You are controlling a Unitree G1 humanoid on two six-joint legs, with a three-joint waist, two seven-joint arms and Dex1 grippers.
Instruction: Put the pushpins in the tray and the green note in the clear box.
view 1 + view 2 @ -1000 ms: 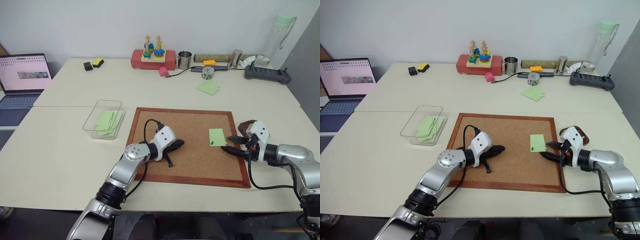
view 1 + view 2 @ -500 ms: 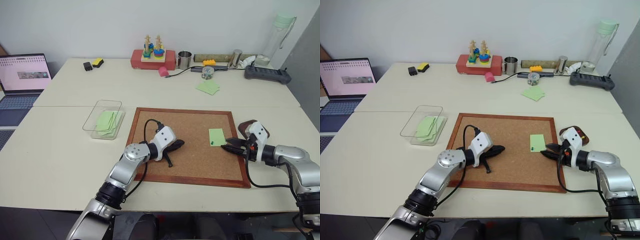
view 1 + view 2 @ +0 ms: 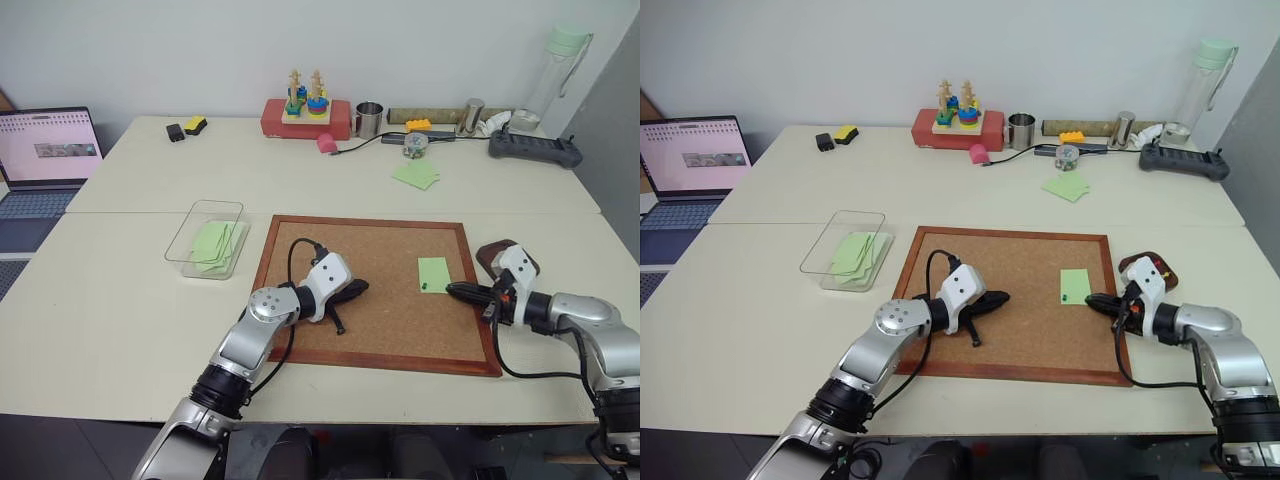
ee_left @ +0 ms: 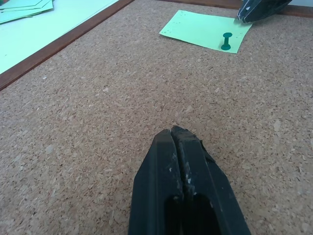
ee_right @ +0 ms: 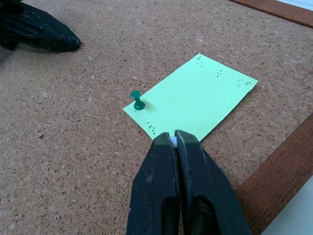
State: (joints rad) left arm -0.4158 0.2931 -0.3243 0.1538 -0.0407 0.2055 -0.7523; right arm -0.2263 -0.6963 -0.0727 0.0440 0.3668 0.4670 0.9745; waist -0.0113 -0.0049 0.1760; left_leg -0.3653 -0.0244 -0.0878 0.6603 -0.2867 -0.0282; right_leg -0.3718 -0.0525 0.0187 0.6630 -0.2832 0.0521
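Note:
The green note (image 3: 433, 273) lies flat on the corkboard (image 3: 380, 330), held by a dark green pushpin (image 5: 137, 100) at one corner. My right gripper (image 5: 174, 136) is at the note's near corner, shut on a small whitish pushpin that just shows between the fingertips. Behind that hand, off the board's right edge, sits the reddish-brown tray (image 3: 493, 250), partly hidden. My left gripper (image 3: 358, 287) rests shut on the cork at mid-board, holding nothing. The clear box (image 3: 207, 237) stands left of the board with green notes inside.
A loose pile of green notes (image 3: 417, 174) lies further back. Along the far edge are a red box with a stacking toy (image 3: 306, 112), a metal cup (image 3: 369, 119), a bottle (image 3: 558, 75) and a power strip (image 3: 535, 148). A laptop (image 3: 45, 150) stands at far left.
My right gripper's fingers have come together from open to shut at the note's corner. The left gripper has not moved.

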